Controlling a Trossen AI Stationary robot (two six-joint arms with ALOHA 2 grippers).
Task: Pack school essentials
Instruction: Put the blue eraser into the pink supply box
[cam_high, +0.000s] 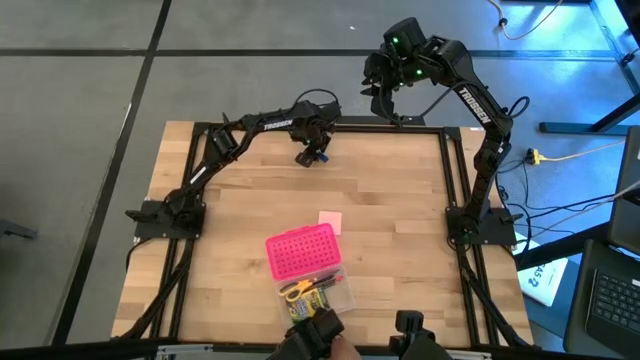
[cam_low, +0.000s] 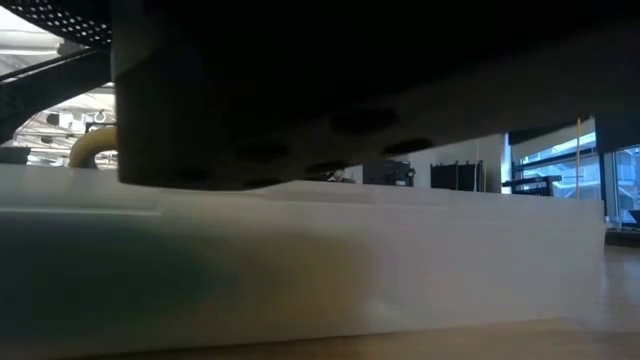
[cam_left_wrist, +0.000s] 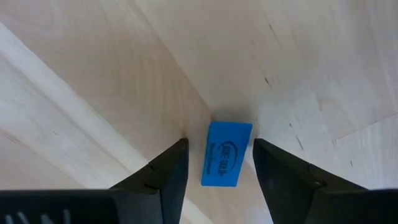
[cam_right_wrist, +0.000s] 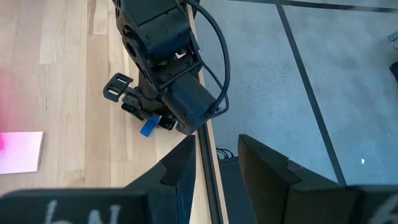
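A tiny blue piece lies flat on the wooden table near its far edge. My left gripper points down over it, open, one finger on each side of it and wood showing between. From the right wrist view the piece shows at that gripper's tips. My right gripper hangs open and holds nothing, raised beyond the table's far edge, a little right of its middle. Near the front edge lies the bright pink dotted box. Its clear half holds yellow-handled scissors and the crayon box.
A pale pink square pad lies flat beside the pink box's far right corner. A black frame runs around the tabletop's edges. The low view is filled by the box's pale wall, so the arms do not show there.
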